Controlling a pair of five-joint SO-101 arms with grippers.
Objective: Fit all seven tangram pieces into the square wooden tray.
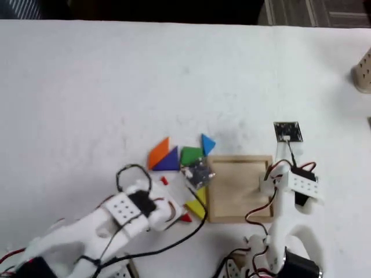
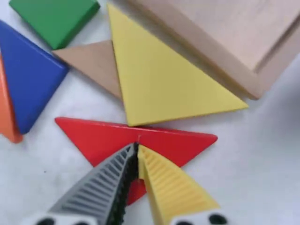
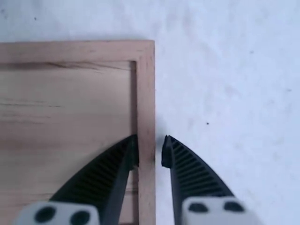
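The square wooden tray (image 1: 237, 164) lies empty right of centre. My right gripper (image 3: 150, 151) straddles its right wall (image 3: 146, 93), one finger inside and one outside, shut on that wall. Left of the tray lie an orange parallelogram (image 1: 158, 153), a purple-blue triangle (image 1: 168, 161), a green square (image 1: 191, 155), a small blue triangle (image 1: 207, 142) and a yellow triangle (image 1: 197, 204). My left gripper (image 2: 137, 147) is shut, its tips resting on the red triangle (image 2: 117, 136). The yellow triangle (image 2: 159, 79) lies just beyond it, next to a plain wood-coloured triangle (image 2: 93, 61).
A small black board (image 1: 288, 132) with a wire lies just beyond the tray's far right corner. A beige perforated object (image 1: 363, 72) stands at the table's right edge. The left arm (image 1: 130, 211) and its cables cover the near left.
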